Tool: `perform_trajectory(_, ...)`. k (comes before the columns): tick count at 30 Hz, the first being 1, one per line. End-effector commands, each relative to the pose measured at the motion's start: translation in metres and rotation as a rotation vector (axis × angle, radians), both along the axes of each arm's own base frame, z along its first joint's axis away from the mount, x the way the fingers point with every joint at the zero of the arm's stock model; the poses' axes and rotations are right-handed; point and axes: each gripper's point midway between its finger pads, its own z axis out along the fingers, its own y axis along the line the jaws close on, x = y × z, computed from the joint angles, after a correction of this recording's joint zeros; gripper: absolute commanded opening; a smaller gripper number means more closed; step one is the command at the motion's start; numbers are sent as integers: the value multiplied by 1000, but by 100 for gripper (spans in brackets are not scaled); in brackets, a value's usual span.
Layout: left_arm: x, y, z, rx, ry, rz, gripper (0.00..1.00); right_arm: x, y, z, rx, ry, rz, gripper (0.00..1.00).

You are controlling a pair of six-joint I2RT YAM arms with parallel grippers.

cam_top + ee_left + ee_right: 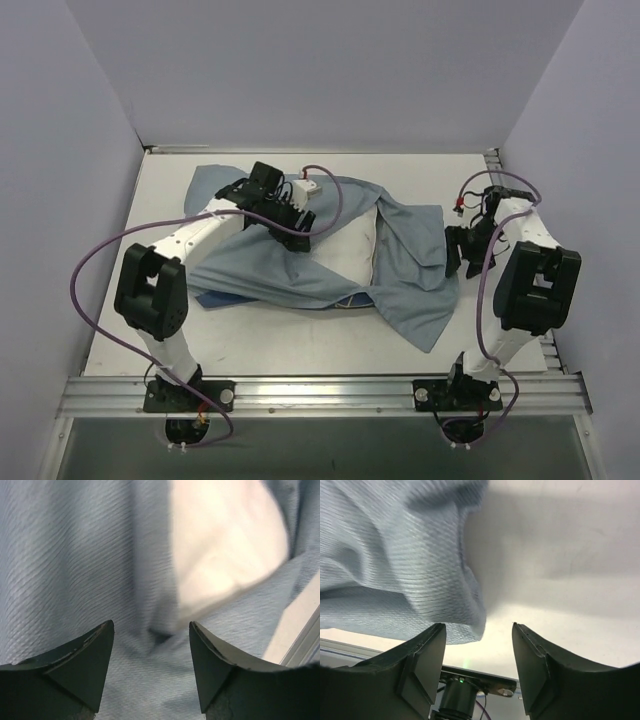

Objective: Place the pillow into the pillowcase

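Pale grey-blue cloth covers part of the white counter (300, 345). It is the one pillowcase (260, 265), lying rumpled with its long axis running from the left edge toward the right edge. One end reaches toward the far left corner, and a loose flap trails toward the near right. A sliver of darker blue shows along its near hem.

The single pillow (347, 250) sits at the counter's middle. Only a plain white patch of it shows between folds of the cloth, which cover it on the left and right. Whether it lies inside the sack or merely under it cannot be told.

Two grippers are in view. The left gripper (292, 228) rests over the pillowcase just left of the pillow, its fingers spread apart above the fabric and clamping nothing. The right gripper (456, 250) is at the cloth's right-hand edge, its jaws likewise apart, with a hanging fold just beside one finger (422, 660) but not pinched.
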Motion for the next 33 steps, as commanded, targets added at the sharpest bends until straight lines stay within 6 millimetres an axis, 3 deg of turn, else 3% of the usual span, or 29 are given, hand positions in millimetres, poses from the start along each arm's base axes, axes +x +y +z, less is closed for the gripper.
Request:
perform_trajectory(1, 3, -45, 89, -52, -337, -103, 71, 15, 20, 40, 75, -99, -26, 55)
perform_trajectory(2, -8, -62, 89, -47, -351, -139, 72, 21, 33, 49, 116, -132, -32, 53)
perform_trajectory(4, -9, -77, 88, -31, -371, -132, 73, 36, 49, 64, 160, -189, -28, 50)
perform_trajectory(6, -15, -95, 81, -42, -344, -129, 74, 53, 79, 75, 213, -241, -3, 43)
perform_trajectory(9, -8, -114, 65, -59, -282, -74, 73, 69, 122, 74, 272, -241, 32, 36)
perform_trajectory(12, 4, -124, 58, -89, -246, -12, 74, 91, 149, 64, 302, -235, -3, 39)
perform_trajectory(15, 8, -130, 54, -102, -253, -7, 74, 116, 159, 40, 246, -247, -17, 56)
perform_trajectory(17, 11, -130, 48, -90, -251, 0, 74, 131, 161, 21, 208, -246, -24, 59)
perform_trajectory(18, 12, -129, 43, -78, -245, 5, 75, 134, 159, 2, 171, -215, -31, 59)
perform_trajectory(22, 22, -114, 29, -28, -232, 49, 75, 144, 152, -26, 90, -184, -32, 50)
perform_trajectory(24, 25, -107, 24, -16, -221, 63, 75, 144, 150, -30, 77, -179, -27, 32)
perform_trajectory(26, 28, -101, 20, -22, -190, 93, 74, 142, 152, -26, 106, -178, -14, 0)
perform_trajectory(29, 29, -98, 18, -39, -165, 89, 72, 139, 164, 9, 210, -218, 5, 0)
perform_trajectory(33, 29, -94, 42, -97, -202, 64, 70, 128, 177, 71, 344, -314, 43, 0)
